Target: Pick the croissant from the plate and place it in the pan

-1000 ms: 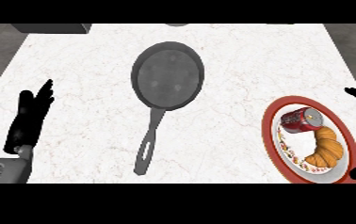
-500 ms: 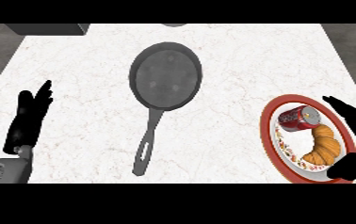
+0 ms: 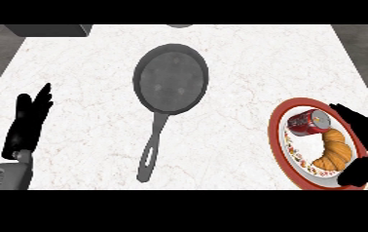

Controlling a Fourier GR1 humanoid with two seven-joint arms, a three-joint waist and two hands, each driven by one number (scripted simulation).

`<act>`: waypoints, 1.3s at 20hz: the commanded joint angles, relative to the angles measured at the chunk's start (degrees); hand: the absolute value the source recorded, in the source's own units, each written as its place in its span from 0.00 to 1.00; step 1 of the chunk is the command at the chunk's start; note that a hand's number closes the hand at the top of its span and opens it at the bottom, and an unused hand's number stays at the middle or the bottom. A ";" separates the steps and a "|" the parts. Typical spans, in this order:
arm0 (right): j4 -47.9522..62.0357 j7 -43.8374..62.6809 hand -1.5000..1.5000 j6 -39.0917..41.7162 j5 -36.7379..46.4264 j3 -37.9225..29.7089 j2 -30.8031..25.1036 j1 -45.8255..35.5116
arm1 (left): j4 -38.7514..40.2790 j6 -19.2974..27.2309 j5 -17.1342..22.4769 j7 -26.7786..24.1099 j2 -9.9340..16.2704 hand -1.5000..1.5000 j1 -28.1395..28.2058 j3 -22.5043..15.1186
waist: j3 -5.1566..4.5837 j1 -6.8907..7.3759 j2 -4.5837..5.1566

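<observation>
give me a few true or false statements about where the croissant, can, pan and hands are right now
1. The croissant lies on the plate. True.
2. The pan holds the croissant. False: nothing lies in the pan.
3. A red can lies on the plate beside the croissant. True.
4. The left hand grips the pan's handle. False: it rests open at the left edge, apart from the pan.
5. The right hand shows over the plate's right side. True.

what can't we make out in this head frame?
- Right hand: mostly cut off by the right edge; finger pose unreadable.
- Plate: right rim hidden by that hand and the edge.
- Croissant: lower end meets the hand; contact unclear.
- Can: label too small to read.
- Grey object at counter's far edge: cut off.
</observation>
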 commanded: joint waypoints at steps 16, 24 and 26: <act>8.82 -5.51 0.00 3.30 11.45 -5.02 8.68 -3.76 | -4.07 -1.85 -5.71 2.66 -4.93 0.50 1.07 2.47 | 0.00 0.04 -0.01; 13.25 -11.59 1.00 1.23 16.80 -5.07 9.12 -2.71 | -5.99 -6.26 -4.31 4.53 -2.83 0.50 1.52 6.07 | 0.00 0.07 -0.04; 17.98 -15.61 1.00 -6.74 21.83 -1.17 10.19 -3.18 | -3.33 -6.72 -3.97 2.81 -3.00 0.50 -0.24 5.90 | 0.02 0.17 0.03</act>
